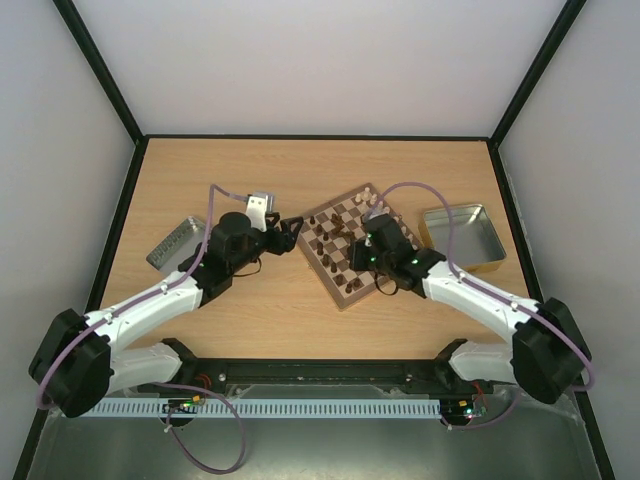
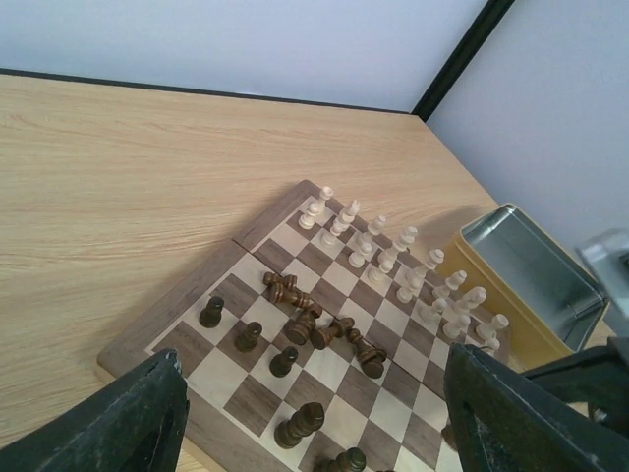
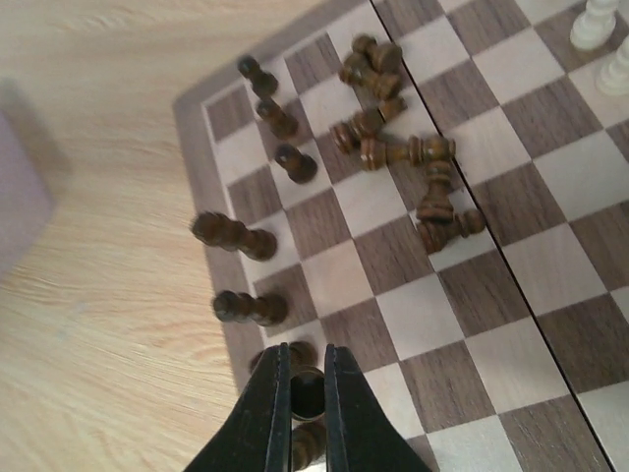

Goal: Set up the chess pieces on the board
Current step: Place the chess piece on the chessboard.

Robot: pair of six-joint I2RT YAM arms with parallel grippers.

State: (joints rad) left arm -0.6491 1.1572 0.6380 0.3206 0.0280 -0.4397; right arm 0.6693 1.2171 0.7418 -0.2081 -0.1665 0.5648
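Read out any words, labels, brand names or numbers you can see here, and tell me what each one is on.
No text can be read in any view.
Board: no letters or numbers on its rim.
Grey tin: some surface detail, too small to make out.
Gold-rimmed tin: bare metal inside, no label visible.

White arms (image 1: 140,305), black joints (image 1: 70,365), purple cables (image 1: 213,200).

Overhead rear view, wrist views close, sharing the board (image 3: 442,295)
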